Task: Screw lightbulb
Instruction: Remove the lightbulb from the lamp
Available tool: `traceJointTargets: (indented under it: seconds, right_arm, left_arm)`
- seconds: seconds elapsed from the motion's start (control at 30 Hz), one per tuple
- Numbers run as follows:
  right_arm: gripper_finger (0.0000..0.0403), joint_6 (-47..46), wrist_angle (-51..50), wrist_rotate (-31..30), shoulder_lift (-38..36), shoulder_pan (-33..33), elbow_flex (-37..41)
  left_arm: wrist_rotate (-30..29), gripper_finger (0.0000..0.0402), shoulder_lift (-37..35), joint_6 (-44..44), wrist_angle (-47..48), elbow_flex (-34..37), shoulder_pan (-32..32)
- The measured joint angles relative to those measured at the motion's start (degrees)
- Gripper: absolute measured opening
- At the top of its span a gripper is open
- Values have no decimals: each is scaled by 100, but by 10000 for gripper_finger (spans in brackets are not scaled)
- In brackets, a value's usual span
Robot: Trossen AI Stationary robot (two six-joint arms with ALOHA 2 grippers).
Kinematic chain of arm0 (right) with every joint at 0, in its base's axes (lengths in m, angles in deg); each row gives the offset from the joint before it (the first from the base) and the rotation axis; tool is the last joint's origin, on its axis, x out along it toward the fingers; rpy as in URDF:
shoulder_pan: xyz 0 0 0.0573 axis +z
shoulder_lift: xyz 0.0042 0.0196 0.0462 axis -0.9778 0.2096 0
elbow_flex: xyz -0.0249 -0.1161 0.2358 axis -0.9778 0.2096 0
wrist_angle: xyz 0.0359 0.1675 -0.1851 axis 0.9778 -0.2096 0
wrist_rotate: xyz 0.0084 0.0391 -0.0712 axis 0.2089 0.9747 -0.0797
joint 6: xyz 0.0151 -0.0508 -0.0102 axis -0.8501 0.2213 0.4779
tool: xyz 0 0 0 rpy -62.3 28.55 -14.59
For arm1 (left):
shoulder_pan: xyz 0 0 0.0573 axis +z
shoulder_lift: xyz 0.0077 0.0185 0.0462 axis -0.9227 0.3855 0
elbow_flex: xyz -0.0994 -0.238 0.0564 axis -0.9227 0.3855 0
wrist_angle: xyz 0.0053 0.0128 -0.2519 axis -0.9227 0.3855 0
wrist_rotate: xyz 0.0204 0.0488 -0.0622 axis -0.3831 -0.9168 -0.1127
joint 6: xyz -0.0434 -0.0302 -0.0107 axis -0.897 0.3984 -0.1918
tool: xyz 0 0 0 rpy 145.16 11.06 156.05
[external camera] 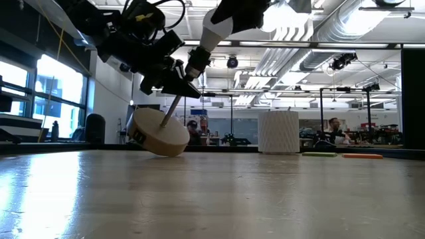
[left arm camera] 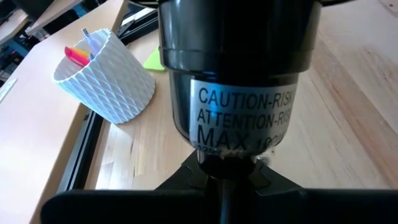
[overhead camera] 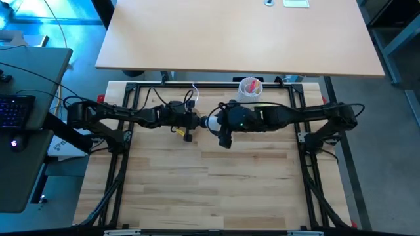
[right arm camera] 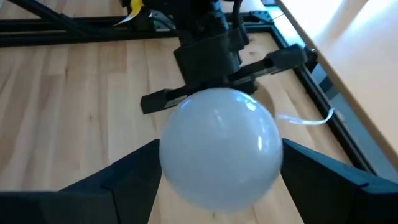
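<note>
The white lightbulb (right arm camera: 217, 152) sits with its narrow base in the black socket (left arm camera: 233, 81) of the wooden disc stand (external camera: 158, 133). The stand is tilted, with only the disc's lower rim (external camera: 166, 153) on the table. My left gripper (overhead camera: 192, 122) is shut on the socket's lower end. My right gripper (right arm camera: 221, 149) comes from the table's right. It is open, with one finger on each side of the bulb's round globe (overhead camera: 212, 122). I cannot tell whether its fingers touch the glass. My left gripper pinches the narrow bottom end of the socket (left arm camera: 227, 163) between its two fingers, where the thin stem leaves it. The fingers come from the table's left, slanting down. The socket is lifted and tipped, with its labelled wall toward the wrist camera. The disc hangs below on the stem, rim on the table.
A white perforated cup (overhead camera: 250, 87) with pink contents stands at the table's far edge, behind the right arm. A black frame (overhead camera: 131, 164) runs round the tabletop. The wide near half of the wooden top (overhead camera: 210, 190) lies bare.
</note>
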Motion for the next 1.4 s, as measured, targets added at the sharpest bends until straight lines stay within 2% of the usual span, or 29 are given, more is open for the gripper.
traceJointTargets:
  seconds: [0.2,0.53,1.0,1.3,1.4]
  right_arm:
    - [305,356,228,-260,89,2,0]
    - [304,598,207,-315,32,73,-1]
    - [293,558,-798,-312,-101,168,-818]
    - [295,702,-962,612,-70,76,-977]
    - [296,697,-997,612,-51,63,-968]
  left_arm:
    - [5,21,0,-17,4,2,-2]
    - [19,21,0,-7,31,2,-4]
    - [22,21,0,-9,76,2,-7]
    - [17,21,0,-5,76,2,-4]
    - [15,21,0,-7,76,2,-4]
